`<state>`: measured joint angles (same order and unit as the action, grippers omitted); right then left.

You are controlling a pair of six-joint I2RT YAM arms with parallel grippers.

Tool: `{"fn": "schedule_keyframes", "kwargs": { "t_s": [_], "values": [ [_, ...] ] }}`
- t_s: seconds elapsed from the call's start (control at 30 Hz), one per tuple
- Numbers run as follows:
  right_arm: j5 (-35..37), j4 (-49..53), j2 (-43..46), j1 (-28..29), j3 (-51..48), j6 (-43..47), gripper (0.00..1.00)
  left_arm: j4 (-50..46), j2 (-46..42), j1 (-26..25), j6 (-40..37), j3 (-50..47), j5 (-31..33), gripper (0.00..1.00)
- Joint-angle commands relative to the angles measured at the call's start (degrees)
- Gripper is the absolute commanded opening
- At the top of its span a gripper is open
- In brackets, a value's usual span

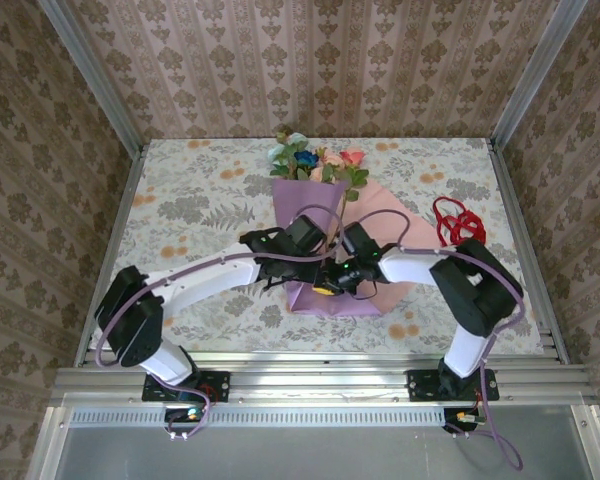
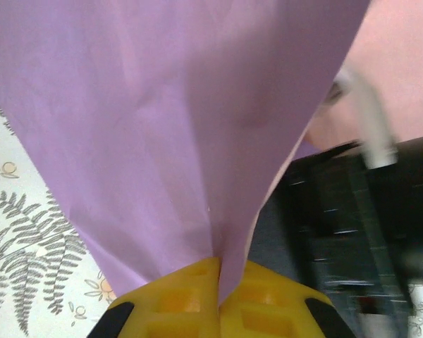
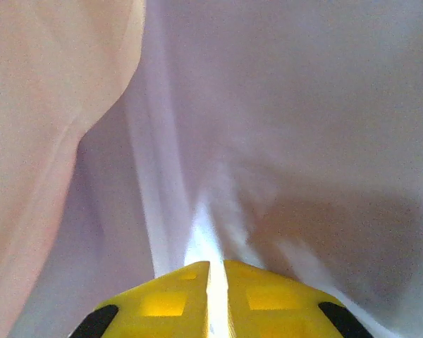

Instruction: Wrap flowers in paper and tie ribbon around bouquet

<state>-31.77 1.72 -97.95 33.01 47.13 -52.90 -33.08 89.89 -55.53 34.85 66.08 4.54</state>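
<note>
the paper (image 1: 300,195), at the centre of the overhead view, is a thin matt lilac sheet, softly creased, with a matt pinkish reverse showing to its right. close up in the left wrist view it is smooth with fine wrinkles. the flowers (image 1: 315,160) above it look like matt fabric, though they are too small to be sure. the ribbon (image 1: 458,222) at the right is bright red with a slight sheen. the tablecloth (image 1: 190,200) is matt printed cloth. the fingers (image 2: 176,306) of the left gripper (image 2: 218,274) and the fingers (image 3: 169,303) of the right gripper (image 3: 216,274) are yellow moulded plastic, semi-matt, with black inserts at the corners. the arm shells (image 1: 200,280) are glossy white plastic. the rail (image 1: 320,382) along the bottom is brushed metal.
</note>
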Motion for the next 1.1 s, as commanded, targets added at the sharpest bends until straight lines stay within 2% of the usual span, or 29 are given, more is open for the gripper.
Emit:
{"fn": "schedule_keyframes", "kwargs": {
  "t_s": [0.0, 0.13, 0.3, 0.47, 0.6, 0.77, 0.87, 0.93, 1.07],
  "values": [
    [4.62, 5.71, 7.48, -3.16, -2.27, -1.45, 0.17, 2.20, 1.55, -0.39, -1.81, 1.13, -0.03, 0.00],
    [8.58, 10.05, 14.66, -6.73, -3.53, -0.96, 0.23, 4.48, 3.95, -0.78, -2.11, 1.34, -1.41, 0.00],
    [8.74, 7.85, 20.48, -11.62, -3.28, -4.16, 0.42, 5.44, 6.94, -1.52, -2.20, 2.03, -1.92, 0.00],
    [6.34, 5.52, 17.24, -12.88, 1.87, -9.67, 0.58, 6.01, 8.61, -2.11, -2.08, 2.52, -2.17, 0.00],
    [4.32, 2.68, 12.27, -12.87, 4.25, -14.78, 0.61, 5.99, 9.68, -2.35, -2.09, 3.22, -2.08, 0.00],
    [2.99, 2.24, 7.88, -12.63, 6.27, -16.90, 0.61, 6.25, 10.31, -2.58, -2.07, 3.51, -1.99, 0.00],
    [1.81, 2.13, 5.56, -12.61, 6.81, -16.84, 0.58, 6.44, 10.59, -2.70, -2.16, 3.84, -2.08, 0.00],
    [1.53, 2.25, 4.19, -12.49, 7.05, -16.17, 0.54, 6.36, 10.81, -2.74, -2.24, 4.07, -2.19, 0.00],
    [1.39, 5.53, 2.29, -12.44, 8.44, -12.51, 0.36, 5.79, 11.02, -2.90, -2.58, 4.37, -2.08, 0.00]
  ]
}}
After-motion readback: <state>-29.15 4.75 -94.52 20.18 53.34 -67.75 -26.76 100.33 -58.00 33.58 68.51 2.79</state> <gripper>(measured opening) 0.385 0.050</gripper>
